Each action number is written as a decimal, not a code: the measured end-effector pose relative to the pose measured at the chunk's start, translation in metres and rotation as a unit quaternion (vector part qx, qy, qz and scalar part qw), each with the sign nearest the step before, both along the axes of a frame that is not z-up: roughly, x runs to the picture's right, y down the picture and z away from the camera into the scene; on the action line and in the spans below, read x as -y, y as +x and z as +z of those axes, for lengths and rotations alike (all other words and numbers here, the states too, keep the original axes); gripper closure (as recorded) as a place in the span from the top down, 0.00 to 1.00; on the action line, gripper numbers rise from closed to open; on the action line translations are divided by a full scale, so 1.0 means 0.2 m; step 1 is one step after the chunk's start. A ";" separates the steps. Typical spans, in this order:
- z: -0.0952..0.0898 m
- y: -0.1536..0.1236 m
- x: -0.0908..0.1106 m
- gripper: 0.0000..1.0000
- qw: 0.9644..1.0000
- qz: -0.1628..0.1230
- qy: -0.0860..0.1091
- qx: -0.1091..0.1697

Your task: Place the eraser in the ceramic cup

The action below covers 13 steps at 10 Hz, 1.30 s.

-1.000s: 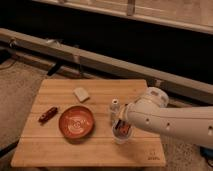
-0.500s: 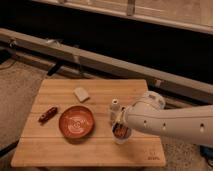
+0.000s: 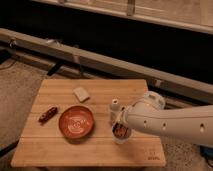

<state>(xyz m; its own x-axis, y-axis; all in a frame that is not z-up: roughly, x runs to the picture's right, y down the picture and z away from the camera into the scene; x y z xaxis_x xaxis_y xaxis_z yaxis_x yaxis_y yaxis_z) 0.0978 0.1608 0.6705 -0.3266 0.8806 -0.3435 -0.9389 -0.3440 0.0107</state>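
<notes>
gripper [image 3: 118,125] at cup [image 3: 121,140], right of centre; jaws' state we cannot tell. eraser [image 3: 120,131] could catch rim, topple cup against bottle [image 3: 115,108].

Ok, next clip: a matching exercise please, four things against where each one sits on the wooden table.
Things:
1. round orange-red bowl
2. pale beige square block
3. elongated red-brown stick
4. gripper

Places:
A. near the left edge of the wooden table
B. at the small pale ceramic cup, front right
C. near the table's middle
D. behind the bowl, toward the far edge

Pairs: 1-C, 2-D, 3-A, 4-B
</notes>
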 end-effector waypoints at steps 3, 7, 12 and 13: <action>0.00 0.00 0.00 0.80 1.000 0.000 0.000 0.000; 0.00 0.00 0.00 0.80 1.000 0.001 0.000 -0.001; 0.00 0.00 0.00 0.80 1.000 0.001 0.000 -0.001; 0.00 0.00 0.00 0.80 1.000 0.001 0.000 -0.001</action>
